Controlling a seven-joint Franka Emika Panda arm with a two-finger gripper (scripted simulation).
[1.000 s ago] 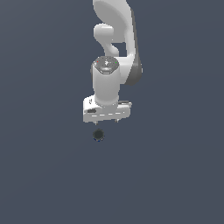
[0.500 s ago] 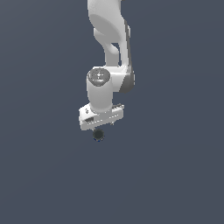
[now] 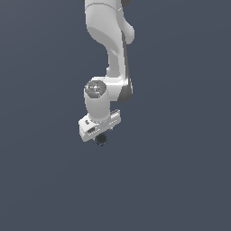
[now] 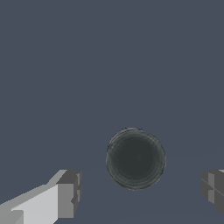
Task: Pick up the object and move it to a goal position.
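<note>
The object is a small round black item seen from above in the wrist view, lying on the dark grey floor. It sits between my two fingertips, one grey pad on one side and the other on the far side, touching neither. My gripper is open and wider than the object. In the exterior view the object shows as a dark spot just under the white hand, and my gripper hangs right over it, its fingers mostly hidden by the hand.
The white arm comes down from the top of the exterior view. The floor is plain dark grey with nothing else on it.
The arm has swung toward the exterior view's left and come down, so the hand now sits right over the object. The object has not moved.
</note>
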